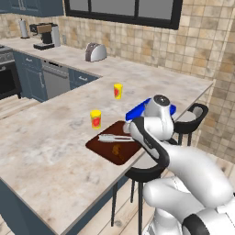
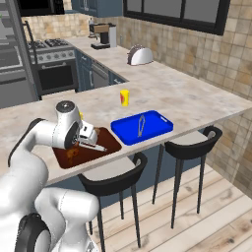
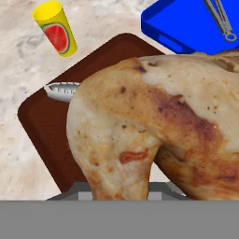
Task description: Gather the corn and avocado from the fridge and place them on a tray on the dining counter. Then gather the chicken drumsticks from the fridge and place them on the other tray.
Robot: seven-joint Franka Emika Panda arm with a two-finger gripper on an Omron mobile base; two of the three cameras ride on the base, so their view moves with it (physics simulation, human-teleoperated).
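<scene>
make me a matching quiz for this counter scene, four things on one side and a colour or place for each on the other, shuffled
Things:
1. chicken drumstick
2. tongs
3. toaster
4. nearer cup

Places or colours:
A. on the blue tray
B. yellow, beside the brown tray
C. on the far counter by the wall
D. held over the brown tray in the pincer

Pairs: 1-D, 2-A, 3-C, 4-B

tan tiled wall point(image 1: 137, 41), dark-framed window point(image 1: 124, 9), marble counter point(image 1: 41, 151), black stools point(image 2: 187, 142), wood floor point(image 2: 197, 216).
</scene>
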